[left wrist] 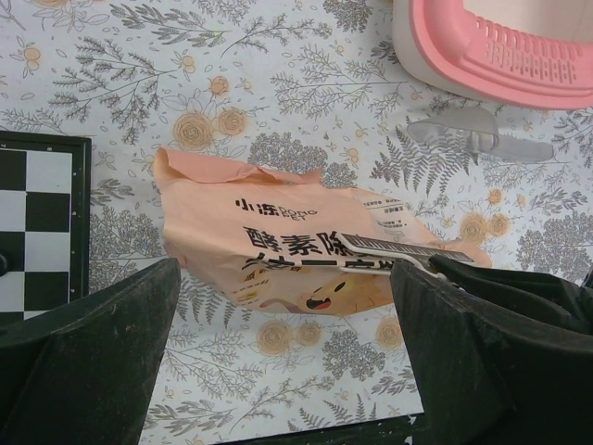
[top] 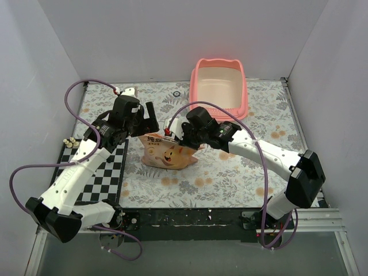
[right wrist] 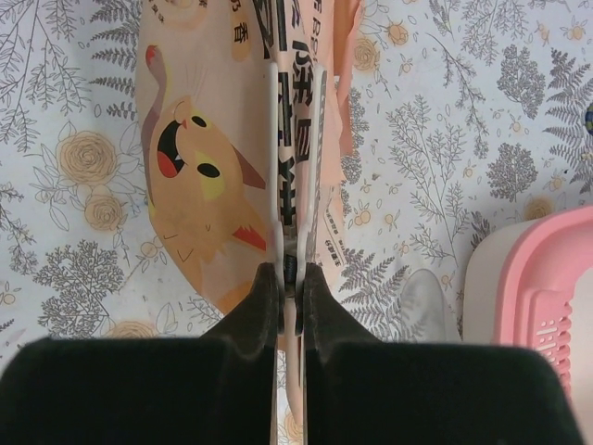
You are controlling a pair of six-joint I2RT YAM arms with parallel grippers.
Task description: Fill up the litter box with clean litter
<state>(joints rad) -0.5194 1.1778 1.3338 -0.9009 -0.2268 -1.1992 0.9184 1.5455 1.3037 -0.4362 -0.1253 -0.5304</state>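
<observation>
The bench [top: 230, 178] under its flowered cloth carries everything. At its far side, right of centre, stands the litter box [top: 244, 95]. Only the overhead view lets us look into it, and there we see a bare cream base. The wrist views catch just a pink corner of its rim [left wrist: 519, 56] [right wrist: 537, 297].

Near the middle of the bench lies the orange-tan bag [top: 167, 154], well apart from the box. From above, its printing is small. The left wrist view shows dark characters across it [left wrist: 278, 232], and the right wrist view shows a cartoon cat's face [right wrist: 199, 167]. A checkered board [top: 109, 172] lies at the left, and its edge shows in the left wrist view [left wrist: 37, 222].

The right pincer [right wrist: 289, 278] is clamped on a flat seam of the bag, fingers pressed together. From overhead that grip [top: 172, 133] is mostly hidden by the wrist. The left pincer [left wrist: 285, 278] hangs over the bag with its fingers spread wide, touching nothing we can see. It is at the bag's left upper side from above [top: 150, 118].

A flat grey piece [left wrist: 477, 139] lies just beside the box. We cannot tell what it is.
</observation>
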